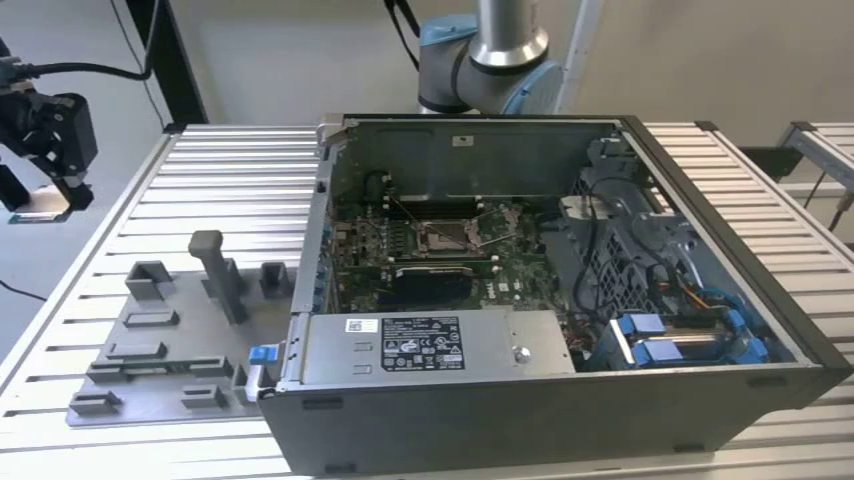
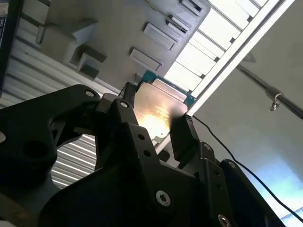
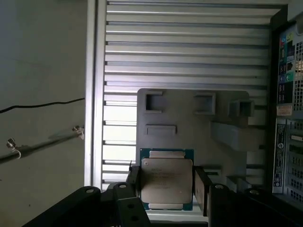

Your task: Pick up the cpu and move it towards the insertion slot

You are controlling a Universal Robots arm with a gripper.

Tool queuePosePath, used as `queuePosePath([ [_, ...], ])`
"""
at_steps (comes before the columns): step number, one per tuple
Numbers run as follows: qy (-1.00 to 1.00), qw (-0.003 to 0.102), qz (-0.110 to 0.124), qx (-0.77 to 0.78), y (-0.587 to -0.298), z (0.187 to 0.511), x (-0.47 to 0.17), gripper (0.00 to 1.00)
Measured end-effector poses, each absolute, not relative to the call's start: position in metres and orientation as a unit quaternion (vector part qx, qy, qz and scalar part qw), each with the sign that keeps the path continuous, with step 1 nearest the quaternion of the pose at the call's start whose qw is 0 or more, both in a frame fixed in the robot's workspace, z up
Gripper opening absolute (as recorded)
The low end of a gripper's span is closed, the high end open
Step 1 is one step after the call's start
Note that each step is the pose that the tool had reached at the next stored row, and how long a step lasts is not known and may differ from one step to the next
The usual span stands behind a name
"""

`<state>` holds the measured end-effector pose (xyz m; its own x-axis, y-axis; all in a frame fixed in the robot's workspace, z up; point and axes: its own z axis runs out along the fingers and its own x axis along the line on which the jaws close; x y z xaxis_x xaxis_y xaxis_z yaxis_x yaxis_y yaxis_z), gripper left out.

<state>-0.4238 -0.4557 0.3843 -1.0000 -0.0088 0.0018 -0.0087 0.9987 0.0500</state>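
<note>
Exterior view shows the tool, at the exterior view's far left, clamped on the cpu, so pick-up looks done and the carry barely begun: the insertion slot sits well apart toward the exterior view's right, inside the open case.

cpu silver top w/ green edge; fixture grey; table ribbed silver.
</note>
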Motion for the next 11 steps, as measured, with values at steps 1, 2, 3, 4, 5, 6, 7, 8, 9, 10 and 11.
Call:
queuePosePath([
  [1, -1.000, 0.001, -0.025, 0.004, -0.456, 0.384, -0.423, 0.00],
  [2, -1.000, 0.001, -0.025, 0.004, -0.456, 0.385, -0.422, 0.00],
  [3, -1.000, 0.001, -0.025, 0.004, -0.456, 0.385, -0.419, 0.00],
  [4, -1.000, 0.001, -0.025, 0.004, -0.456, 0.384, -0.416, 0.00],
  [5, -1.000, 0.001, -0.025, 0.004, -0.456, 0.384, -0.413, 0.00],
  [6, -1.000, 0.001, -0.025, 0.004, -0.456, 0.384, -0.410, 0.00],
  [7, -1.000, 0.001, -0.025, 0.004, -0.456, 0.384, -0.408, 0.00],
  [8, -1.000, 0.001, -0.025, 0.004, -0.456, 0.384, -0.406, 0.00],
  [9, -1.000, 0.001, -0.025, 0.004, -0.456, 0.384, -0.404, 0.00],
  [10, -1.000, 0.001, -0.025, 0.004, -0.456, 0.384, -0.402, 0.00],
  [11, -1.000, 0.001, -0.024, 0.004, -0.456, 0.384, -0.400, 0.00],
])
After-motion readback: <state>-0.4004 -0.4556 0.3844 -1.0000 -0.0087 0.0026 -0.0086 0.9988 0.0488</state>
